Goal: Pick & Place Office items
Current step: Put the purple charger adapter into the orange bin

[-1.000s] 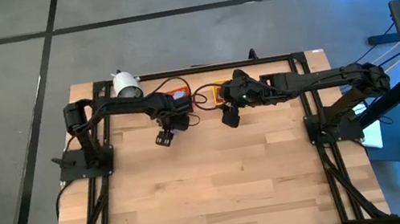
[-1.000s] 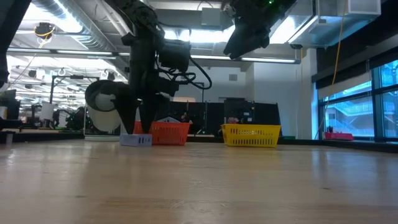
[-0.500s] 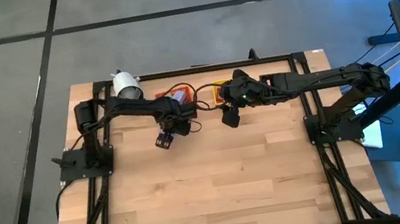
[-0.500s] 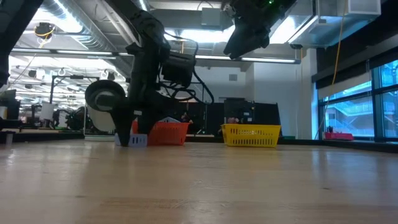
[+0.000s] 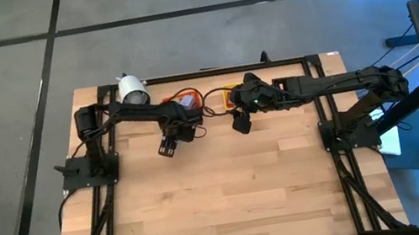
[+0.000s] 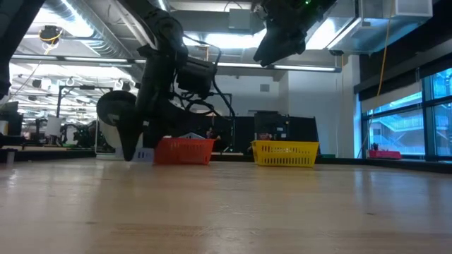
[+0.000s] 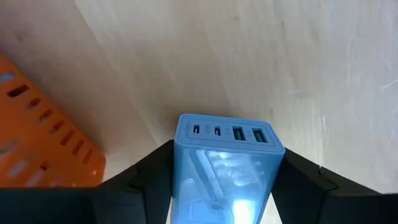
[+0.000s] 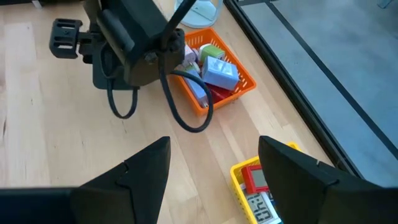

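My left gripper (image 5: 168,147) is shut on a pale blue charger block (image 7: 227,158) with several ports in its end face. It stands low over the table, in front of the orange mesh bin (image 5: 183,101), which holds several small coloured items (image 8: 214,68). In the low view the block (image 6: 145,154) shows beside the dark fingers (image 6: 129,148). My right gripper (image 5: 241,122) hangs open and empty, high above the table near the yellow bin (image 5: 227,97). My left gripper pinches the blue block between its two fingers (image 7: 146,174), which lie on the block's two opposite long sides (image 7: 186,155). They come from above, pointing down. The ported end (image 7: 229,132) faces my left wrist camera, and the block sits close to the table; whether it touches, I cannot tell.
Both bins stand along the table's far edge, with a white cylindrical object (image 5: 133,87) at the far left corner. The yellow bin (image 8: 258,186) holds a small red device. A black cable (image 8: 180,106) loops off the left arm. Bare wood (image 5: 230,191) spreads toward the near edge.
My left gripper has moved slightly toward the table's left edge, and a little lower. It has closed on the blue block.
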Available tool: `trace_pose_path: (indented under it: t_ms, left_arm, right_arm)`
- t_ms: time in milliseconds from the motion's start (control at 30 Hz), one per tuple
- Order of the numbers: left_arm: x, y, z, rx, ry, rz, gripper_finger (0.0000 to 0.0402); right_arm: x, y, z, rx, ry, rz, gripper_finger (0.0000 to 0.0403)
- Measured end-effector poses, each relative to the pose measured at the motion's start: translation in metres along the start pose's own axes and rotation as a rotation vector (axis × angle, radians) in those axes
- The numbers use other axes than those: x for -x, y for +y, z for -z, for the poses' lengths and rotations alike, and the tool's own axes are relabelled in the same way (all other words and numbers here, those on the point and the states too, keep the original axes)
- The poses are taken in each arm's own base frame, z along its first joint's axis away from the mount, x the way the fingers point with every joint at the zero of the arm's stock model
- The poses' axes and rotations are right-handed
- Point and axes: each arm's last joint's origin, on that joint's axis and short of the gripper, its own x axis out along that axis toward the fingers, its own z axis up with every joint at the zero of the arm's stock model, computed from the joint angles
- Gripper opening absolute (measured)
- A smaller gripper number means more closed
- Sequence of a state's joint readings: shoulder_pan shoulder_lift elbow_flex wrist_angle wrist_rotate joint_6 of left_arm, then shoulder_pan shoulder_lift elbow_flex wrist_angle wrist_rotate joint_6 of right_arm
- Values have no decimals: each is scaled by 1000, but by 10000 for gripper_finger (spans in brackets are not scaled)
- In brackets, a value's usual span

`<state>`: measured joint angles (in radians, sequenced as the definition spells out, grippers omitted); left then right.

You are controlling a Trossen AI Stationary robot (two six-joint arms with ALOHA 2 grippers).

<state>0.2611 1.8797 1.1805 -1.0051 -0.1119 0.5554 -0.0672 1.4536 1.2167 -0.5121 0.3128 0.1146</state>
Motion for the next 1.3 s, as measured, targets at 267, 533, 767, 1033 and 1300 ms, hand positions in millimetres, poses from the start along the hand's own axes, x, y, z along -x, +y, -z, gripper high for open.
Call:
trace_pose_path:
  t_ms: [267, 533, 767, 1033, 1300]
  left_arm:
    - [11, -15, -11, 15, -114, 28, 210]
    - [84, -13, 0, 110, -574, -91, 210]
    - [114, 13, 36, 265, -659, -287, 210]
    - [109, 58, 70, 405, -680, -308, 210]
    - [85, 87, 85, 488, -661, -215, 210]
  right_arm:
    - [0, 1, 0, 1, 2, -18, 245]
    - [0, 1, 0, 2, -1, -18, 245]
    - [0, 1, -1, -1, -9, -19, 245]
    - [0, 1, -2, -7, -13, -44, 245]
    - [0, 2, -4, -15, -34, -49, 245]
